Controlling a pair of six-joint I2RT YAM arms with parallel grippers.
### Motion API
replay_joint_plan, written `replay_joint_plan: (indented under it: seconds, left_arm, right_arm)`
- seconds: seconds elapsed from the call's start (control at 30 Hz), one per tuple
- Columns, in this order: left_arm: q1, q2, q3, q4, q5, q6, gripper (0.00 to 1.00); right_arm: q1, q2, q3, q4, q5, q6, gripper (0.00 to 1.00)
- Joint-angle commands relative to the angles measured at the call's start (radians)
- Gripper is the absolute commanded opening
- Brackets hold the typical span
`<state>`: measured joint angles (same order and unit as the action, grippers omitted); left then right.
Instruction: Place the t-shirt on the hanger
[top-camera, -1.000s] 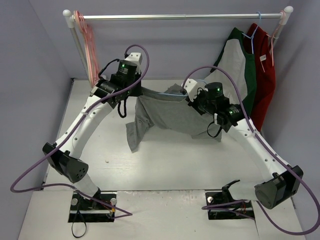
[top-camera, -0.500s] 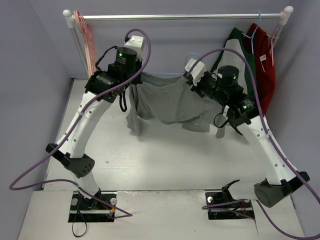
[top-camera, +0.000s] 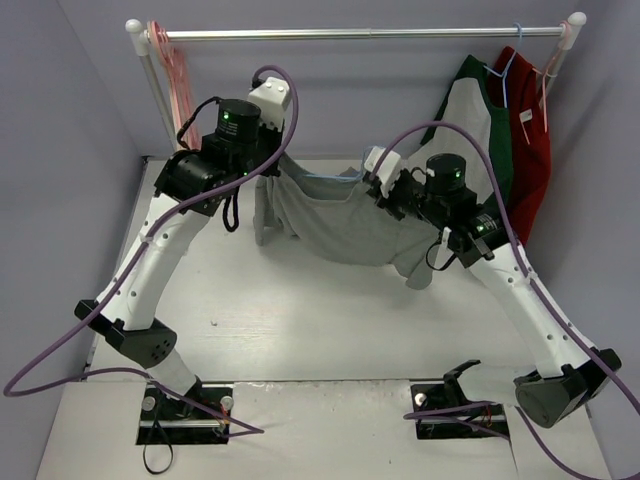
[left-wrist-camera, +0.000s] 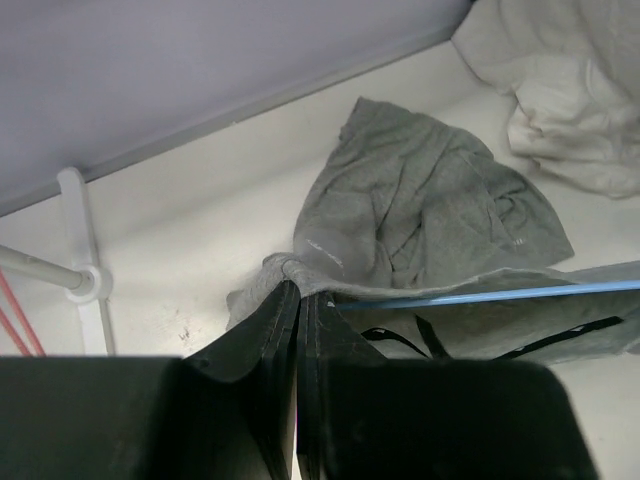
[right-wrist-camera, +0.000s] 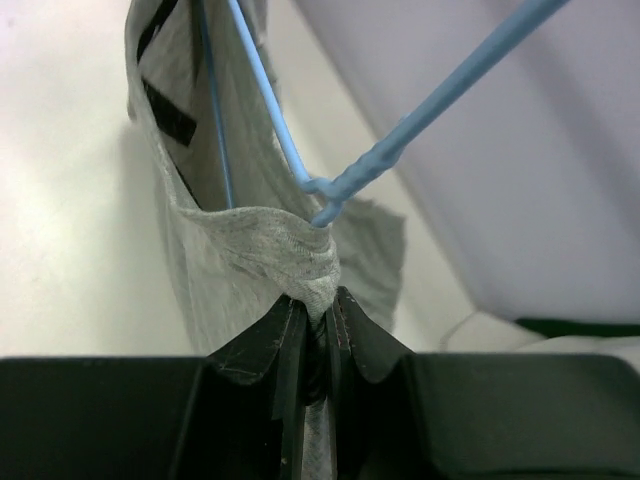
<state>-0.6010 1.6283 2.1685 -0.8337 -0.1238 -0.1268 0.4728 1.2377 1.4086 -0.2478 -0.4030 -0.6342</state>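
Observation:
The grey t-shirt (top-camera: 345, 220) hangs stretched between my two grippers above the table. My left gripper (top-camera: 266, 172) is shut on its left top edge, and in the left wrist view the fingers (left-wrist-camera: 270, 320) pinch the cloth (left-wrist-camera: 420, 210). My right gripper (top-camera: 382, 188) is shut on the right top edge, gripping bunched fabric (right-wrist-camera: 270, 240) just below the hanger's twisted neck. The light-blue wire hanger (top-camera: 330, 178) sits inside the shirt. Its bar (left-wrist-camera: 480, 295) runs along the top hem and its neck (right-wrist-camera: 345, 183) pokes out of the opening.
A metal rail (top-camera: 360, 33) crosses the back, with pink hangers (top-camera: 175, 70) at its left end. A white-and-green shirt (top-camera: 480, 120) and a red garment (top-camera: 530, 140) hang at its right end. The rack's white foot (left-wrist-camera: 80, 270) stands at the left.
Both arms have carried the shirt and hanger up and back toward the rail. The hanging hem has risen clear of the table. Both grips have stayed shut.

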Motion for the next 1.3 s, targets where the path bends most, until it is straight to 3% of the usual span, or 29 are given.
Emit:
replay_joint_plan:
  seconds: [0.0, 0.27, 0.4, 0.8, 0.87, 0.9, 1.0, 1.03, 1.27]
  left_arm:
    - [-0.003, -0.051, -0.016, 0.038, 0.071, 0.038, 0.00]
    - [-0.013, -0.082, -0.216, 0.065, 0.251, -0.004, 0.00]
    - [-0.019, -0.090, -0.292, 0.093, 0.228, -0.030, 0.00]
    - [-0.111, -0.079, -0.256, 0.166, 0.164, -0.045, 0.00]
    - [-0.111, -0.084, -0.260, 0.165, 0.158, -0.036, 0.08]
    - [-0.111, -0.085, -0.265, 0.160, 0.156, -0.021, 0.20]
    - [-0.109, -0.096, -0.276, 0.153, 0.150, 0.018, 0.28]
    - [-0.108, -0.099, -0.277, 0.154, 0.145, 0.030, 0.35]
    - [-0.030, -0.119, -0.266, 0.128, 0.234, 0.177, 0.43]
  right_arm:
    - [0.004, -0.075, -0.059, 0.122, -0.033, 0.053, 0.00]
    - [0.003, -0.129, -0.172, 0.208, -0.051, 0.113, 0.00]
    - [0.003, -0.149, -0.215, 0.237, -0.060, 0.143, 0.00]
    - [0.003, -0.142, -0.298, 0.334, -0.083, 0.195, 0.00]
    - [0.003, -0.139, -0.301, 0.329, -0.086, 0.194, 0.00]
    - [0.003, -0.141, -0.304, 0.329, -0.085, 0.192, 0.00]
    - [0.000, -0.145, -0.310, 0.326, -0.089, 0.191, 0.00]
    - [-0.005, -0.146, -0.309, 0.323, -0.094, 0.189, 0.00]
    - [-0.034, -0.136, -0.318, 0.308, -0.151, 0.191, 0.00]
